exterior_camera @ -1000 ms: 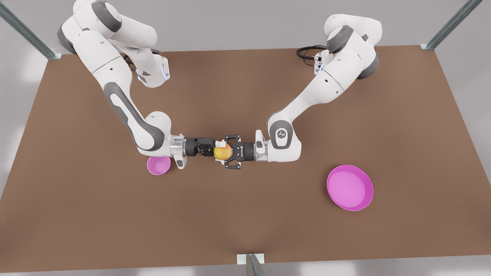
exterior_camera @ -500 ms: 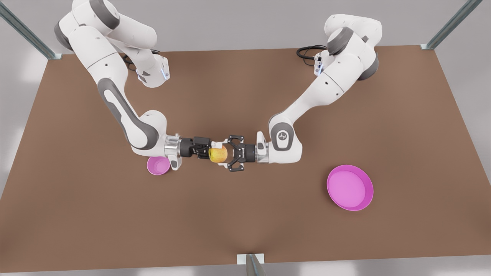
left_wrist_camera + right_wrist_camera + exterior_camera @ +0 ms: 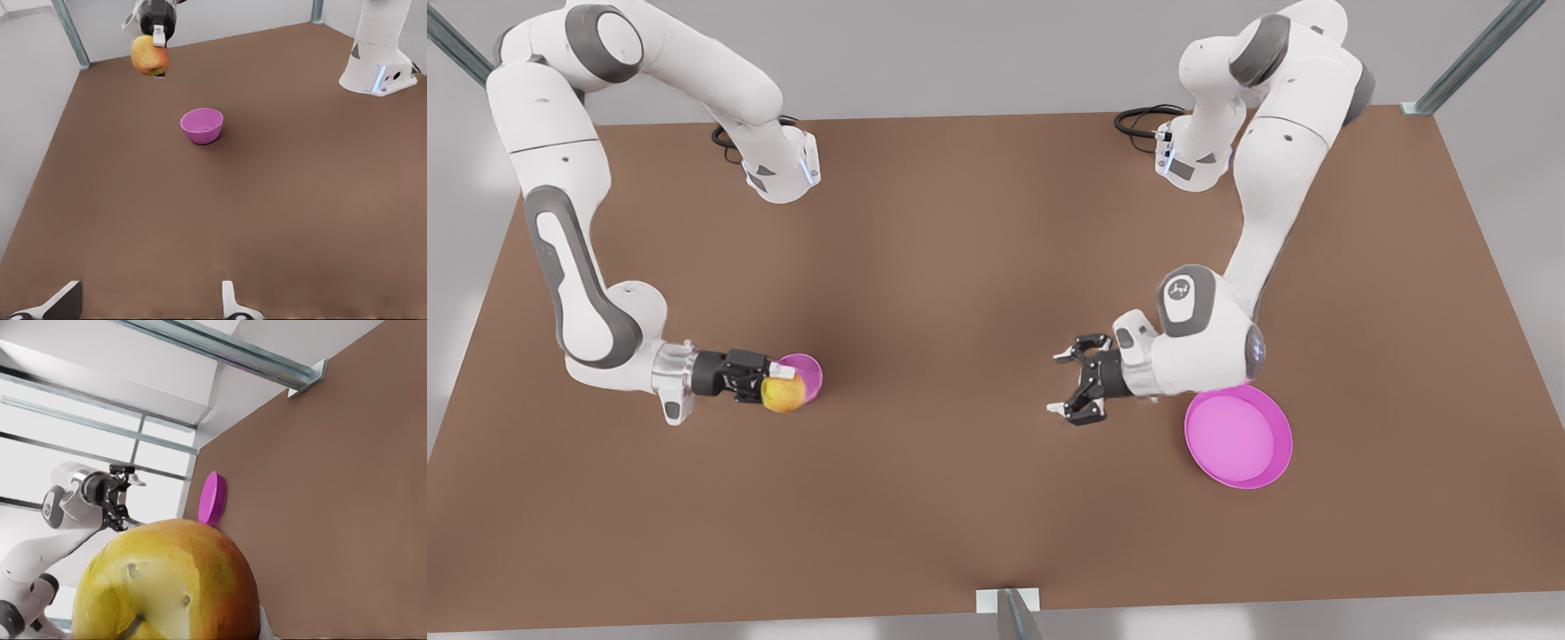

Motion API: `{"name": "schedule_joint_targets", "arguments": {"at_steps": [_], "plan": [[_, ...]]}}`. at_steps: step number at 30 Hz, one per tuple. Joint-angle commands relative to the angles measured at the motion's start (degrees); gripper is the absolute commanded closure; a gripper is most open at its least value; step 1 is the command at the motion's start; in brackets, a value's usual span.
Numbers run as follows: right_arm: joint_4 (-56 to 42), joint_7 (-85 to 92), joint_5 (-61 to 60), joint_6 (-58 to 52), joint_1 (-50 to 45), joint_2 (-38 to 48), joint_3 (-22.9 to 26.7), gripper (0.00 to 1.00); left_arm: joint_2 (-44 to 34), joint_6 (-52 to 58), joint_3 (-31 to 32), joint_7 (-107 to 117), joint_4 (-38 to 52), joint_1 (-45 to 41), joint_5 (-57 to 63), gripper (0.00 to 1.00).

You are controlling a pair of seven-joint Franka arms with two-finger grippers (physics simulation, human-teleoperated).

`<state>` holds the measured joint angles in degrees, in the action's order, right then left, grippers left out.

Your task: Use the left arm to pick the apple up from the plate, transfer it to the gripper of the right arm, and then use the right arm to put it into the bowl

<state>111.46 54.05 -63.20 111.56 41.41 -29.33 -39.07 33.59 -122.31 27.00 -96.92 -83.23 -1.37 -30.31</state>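
Observation:
The red-yellow apple [image 3: 782,394] is held in the air by my right gripper [image 3: 775,392], which is shut on it, on the front view's left. It hangs at the near edge of the small pink bowl [image 3: 809,368], above table level. The right wrist view has the apple [image 3: 170,587] close up. From the left wrist view, the apple [image 3: 149,55] hangs beyond the bowl [image 3: 201,125]. My left gripper [image 3: 1058,383] is open and empty, on the front view's right beside the wide pink plate [image 3: 1238,436]. Its pale fingertips [image 3: 230,303] stand wide apart.
The brown table [image 3: 960,480] reaches to metal frame posts [image 3: 1476,53] at its corners. The arm bases [image 3: 783,173] stand at the back edge, with a black cable [image 3: 1138,117] by one. A post bracket [image 3: 1007,603] sits at the front edge.
The grippers have parted. The right gripper carried the apple toward the front view's left, up to the bowl. The left gripper let go and drew back to the plate, open.

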Motion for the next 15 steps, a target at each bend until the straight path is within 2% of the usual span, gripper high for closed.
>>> {"name": "schedule_joint_targets", "arguments": {"at_steps": [1,2,3,6,7,8,14,15], "plan": [[0.0,-1.1,9.9,-5.0,1.1,0.1,0.0,0.29,-3.1,19.7,0.1,74.9,0.3,3.3,25.3,0.00],[0.0,-1.1,11.7,-5.0,1.6,0.1,0.0,0.29,-6.1,21.5,0.0,78.8,0.1,3.1,32.1,0.00],[0.0,0.3,15.1,-5.0,2.4,0.1,-0.1,0.29,-7.0,28.1,0.0,86.0,0.3,3.7,34.2,0.00],[0.2,0.8,18.8,-5.7,3.0,-0.2,0.0,0.29,-9.2,34.1,-2.3,99.8,1.2,4.4,35.8,0.00],[0.2,0.9,20.9,-5.7,3.0,-0.3,0.0,0.29,-11.9,35.1,-4.8,101.7,1.8,5.9,35.4,0.00],[0.2,1.0,21.2,-5.7,2.9,-0.4,0.0,0.29,-13.0,34.8,-4.8,103.2,2.0,7.8,34.0,0.00],[0.1,1.0,31.2,-1.0,2.4,-5.3,0.0,0.29,-13.2,34.5,-8.5,106.9,14.2,7.4,36.4,0.00],[-0.1,1.0,31.2,-0.6,2.0,-5.7,0.0,0.29,-14.2,32.6,-16.2,107.0,14.8,1.3,38.0,0.00]]}}
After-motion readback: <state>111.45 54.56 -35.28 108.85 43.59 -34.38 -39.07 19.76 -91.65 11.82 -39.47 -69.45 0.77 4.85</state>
